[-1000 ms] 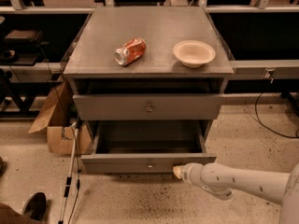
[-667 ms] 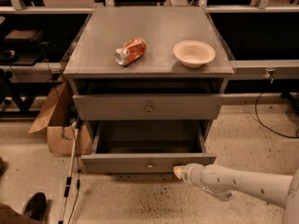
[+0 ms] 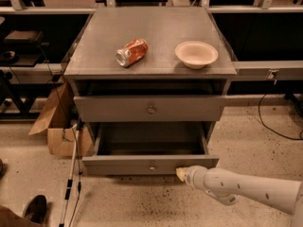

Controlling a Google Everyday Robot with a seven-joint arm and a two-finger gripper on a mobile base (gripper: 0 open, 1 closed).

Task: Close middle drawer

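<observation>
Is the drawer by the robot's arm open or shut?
Open: the middle drawer is pulled out, and the inside of its tray shows behind its front. The hand is at the front's lower right edge.

The gripper [image 3: 180, 174], sitting at the right part of the middle drawer [image 3: 118, 165] front, is showing a pale matt tip. The arm casing [image 3: 246, 187] behind the jaws is looking like smooth off-white plastic with a soft sheen. The drawer front at the jaws is reading as flat matt grey (painted metal or laminate, hard to tell), and its knob [image 3: 152, 166] just left of the jaws is glinting like metal. Well above the jaws, the cabinet top [image 3: 156, 27] is appearing dull grey, the crushed can [image 3: 131, 52] is shining as glossy metal, and the bowl [image 3: 196, 54] is looking matt and papery. Far left of the jaws, the box [image 3: 54, 126] is showing plain brown cardboard.
</observation>
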